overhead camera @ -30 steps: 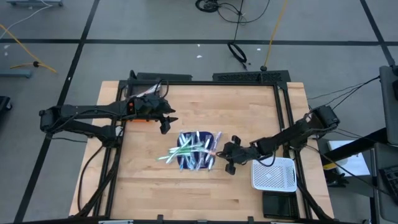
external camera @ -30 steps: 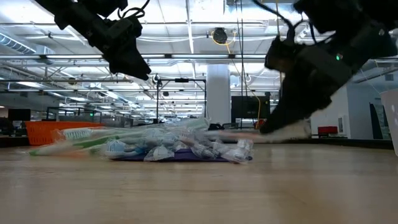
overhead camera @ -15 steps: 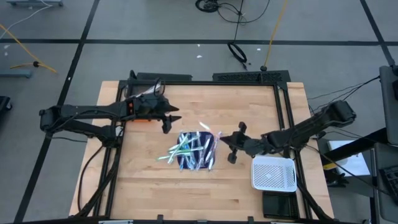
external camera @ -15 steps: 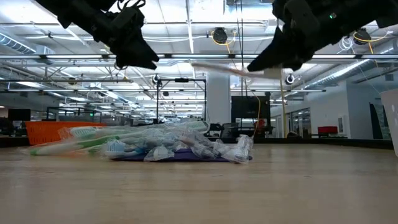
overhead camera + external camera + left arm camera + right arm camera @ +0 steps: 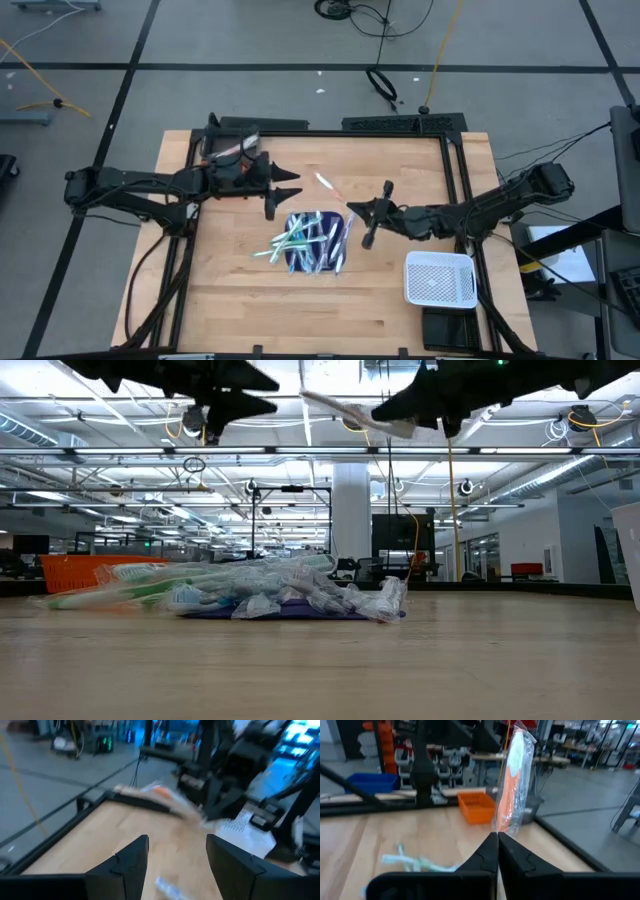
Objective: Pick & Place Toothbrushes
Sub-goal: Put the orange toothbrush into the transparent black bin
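A wrapped toothbrush [image 5: 514, 780] is pinched between the pressed-together fingers of the right gripper [image 5: 352, 209], raised above the worktop [image 5: 400, 170]. Below and beside it, the toothbrushes [image 5: 312, 240] are heaped on a dark blue mat [image 5: 300, 258]. Beyond, the left gripper [image 5: 292, 183] is held spread and empty.

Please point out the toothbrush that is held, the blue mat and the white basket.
held toothbrush [image 5: 512, 785]: right wrist view, middle of its wrapper.
blue mat [image 5: 296, 258]: high view, bare lower left part.
white basket [image 5: 438, 279]: high view, mesh floor.
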### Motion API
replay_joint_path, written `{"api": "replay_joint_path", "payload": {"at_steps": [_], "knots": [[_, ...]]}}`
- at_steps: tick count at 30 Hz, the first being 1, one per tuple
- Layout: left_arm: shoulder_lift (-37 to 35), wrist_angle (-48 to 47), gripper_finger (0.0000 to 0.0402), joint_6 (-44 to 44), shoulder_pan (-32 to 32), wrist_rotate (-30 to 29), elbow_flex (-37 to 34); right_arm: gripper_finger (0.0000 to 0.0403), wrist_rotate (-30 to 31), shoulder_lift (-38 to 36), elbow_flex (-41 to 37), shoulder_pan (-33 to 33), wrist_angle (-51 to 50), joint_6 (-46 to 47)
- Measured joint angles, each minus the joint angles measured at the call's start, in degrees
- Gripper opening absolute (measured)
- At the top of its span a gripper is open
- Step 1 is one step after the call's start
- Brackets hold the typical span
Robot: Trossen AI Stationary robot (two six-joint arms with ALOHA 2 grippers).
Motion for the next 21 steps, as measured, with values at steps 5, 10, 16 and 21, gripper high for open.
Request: {"api": "replay_joint_path", "payload": {"at_steps": [5, 10, 16, 21], "knots": [[4.59, 9.72, 0.0202, 0.33, -1.75, 0.1, 0.03, 0.0, -0.07, 0.02, 0.0, -0.76, 3.28, -2.59], [10.68, 17.94, 0.0203, 0.06, -1.94, 0.02, 0.0, 0.0, -0.13, 0.02, 0.0, -0.78, 3.84, -3.58], [17.22, 28.79, 0.0202, -1.0, -1.92, 0.08, 0.0, 0.0, -0.15, 0.02, 0.0, -0.76, 3.86, -3.78], [20.28, 35.54, 0.0202, -1.46, -1.92, 0.59, 0.02, 0.0, -0.15, 0.02, 0.0, -0.76, 3.75, -3.79]]}}
